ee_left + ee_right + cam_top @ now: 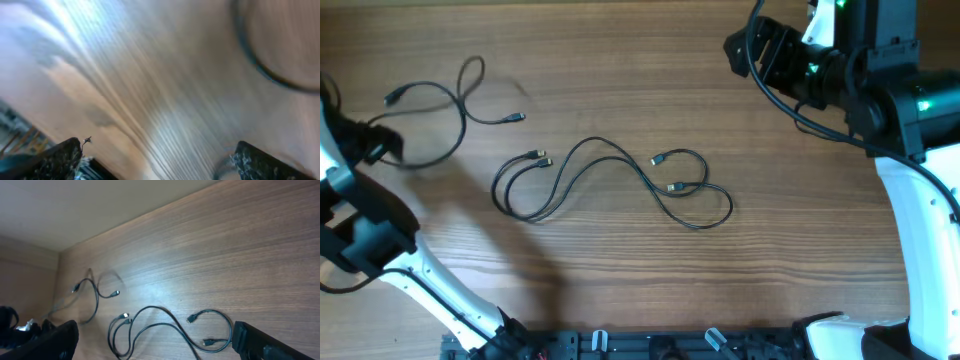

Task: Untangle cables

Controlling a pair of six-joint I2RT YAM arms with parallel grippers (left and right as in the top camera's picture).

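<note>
The table (770,250) is brown wood with fine lines, and a pale wall (75,210) stands behind it. Two black cables (642,178) lie looped together in the middle. A third cable (463,108) lies far left, by the left gripper (157,150), whose fingers are wide apart. The right gripper (155,330) is spread wide too, up off the table.

left arm (428,283): white links, black joints | right arm (920,215): same, green LED (923,104)

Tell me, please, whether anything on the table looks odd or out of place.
Nothing is damaged or spilled. Only the two middle cables cross each other in a tangle; a third cable lies apart at the left.
</note>
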